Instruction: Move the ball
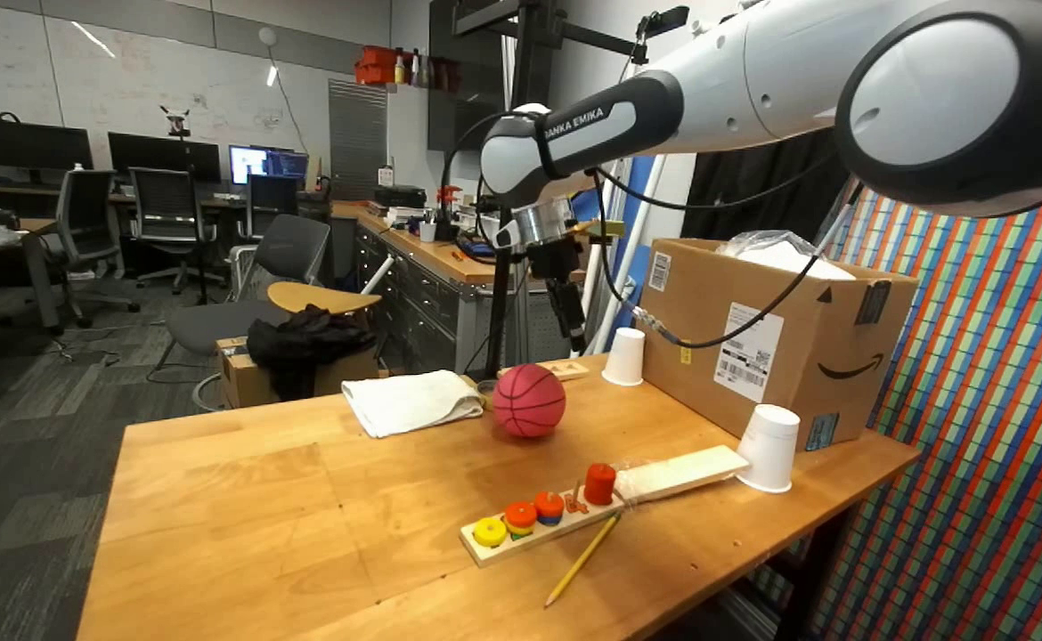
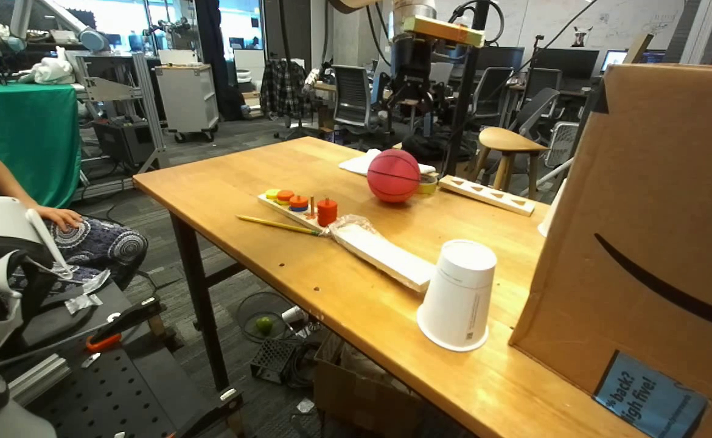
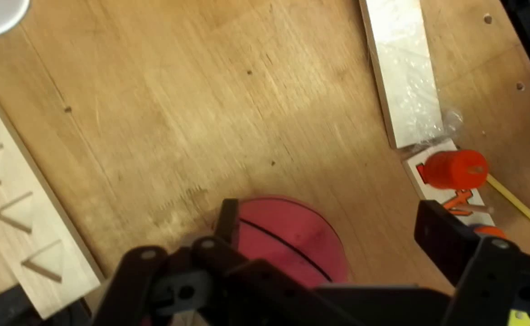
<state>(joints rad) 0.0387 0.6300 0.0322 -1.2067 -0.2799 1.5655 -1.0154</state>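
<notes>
The ball [image 1: 529, 401] is round and pinkish-red, with thin dark seams. In an exterior view it rests on the table [image 1: 236, 507] near the white cloth [image 1: 410, 402], at its three o'clock; the wrist view shows it partly hidden, toward six o'clock.

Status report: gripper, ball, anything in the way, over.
Gripper open, empty, above table. Ball on table, ungripped. Nothing seen between them; white towel near ball.
</notes>
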